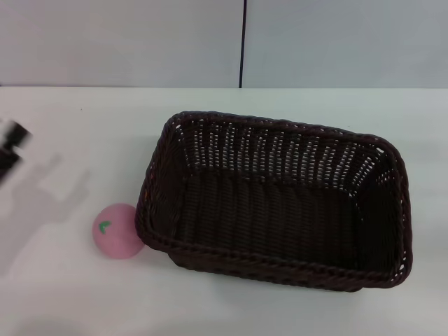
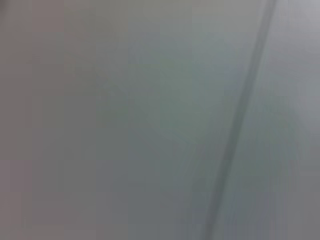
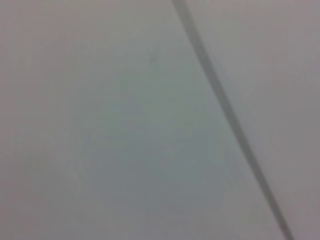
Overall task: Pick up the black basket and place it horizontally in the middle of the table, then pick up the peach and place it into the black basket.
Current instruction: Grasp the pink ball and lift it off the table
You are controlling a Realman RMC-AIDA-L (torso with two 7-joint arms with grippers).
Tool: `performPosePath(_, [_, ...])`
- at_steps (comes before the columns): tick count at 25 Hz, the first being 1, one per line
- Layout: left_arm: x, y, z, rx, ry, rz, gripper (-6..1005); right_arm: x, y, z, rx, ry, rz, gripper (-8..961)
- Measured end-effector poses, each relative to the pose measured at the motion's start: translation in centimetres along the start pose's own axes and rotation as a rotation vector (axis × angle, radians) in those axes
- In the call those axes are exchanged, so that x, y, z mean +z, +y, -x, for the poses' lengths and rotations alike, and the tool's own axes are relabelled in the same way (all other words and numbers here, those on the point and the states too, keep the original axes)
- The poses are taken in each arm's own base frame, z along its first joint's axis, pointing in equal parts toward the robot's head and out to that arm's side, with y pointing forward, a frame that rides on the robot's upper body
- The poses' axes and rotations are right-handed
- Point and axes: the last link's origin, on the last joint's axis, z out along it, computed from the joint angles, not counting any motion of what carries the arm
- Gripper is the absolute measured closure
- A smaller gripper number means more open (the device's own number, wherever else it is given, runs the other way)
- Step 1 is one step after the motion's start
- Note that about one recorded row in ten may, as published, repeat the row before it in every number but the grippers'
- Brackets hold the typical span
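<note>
Nearest my head camera I see the smooth white tabletop point(image 1: 224, 308), plain and flat. At the far left edge a blurred dark piece of the left gripper point(image 1: 12, 143) pokes in; I cannot tell whether it is released or clenched. To its right and nearer me sits the peach point(image 1: 117, 231), a small matte pink ball touching the black basket point(image 1: 276, 203), a rectangular dark weave with flared openwork sides and braided rim.

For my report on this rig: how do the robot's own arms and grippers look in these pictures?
Very little shows. At the head view's left edge, a blurred black piece of the left gripper enters above the table. No cables or markings can be told. The right gripper is out of view.
</note>
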Motion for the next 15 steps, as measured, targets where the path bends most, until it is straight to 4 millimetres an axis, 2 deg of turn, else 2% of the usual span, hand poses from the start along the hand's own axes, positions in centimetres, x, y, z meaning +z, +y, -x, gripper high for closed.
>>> performPosePath(6, [0.3,0.2,1.3,0.028,-0.259,0.154,277,-2.9,-1.4,1.1,0.059,-0.036,-0.073,458])
performPosePath(12, [-1.0,-0.2,2.0,0.045,-0.355,0.143,277,-5.1,-2.5,2.2,0.113,-0.090,-0.137,458])
performPosePath(15, [-1.1,-0.2,2.3,0.049,-0.384,0.145,279,-5.0,-2.5,2.0,0.125,-0.088,-0.140,458])
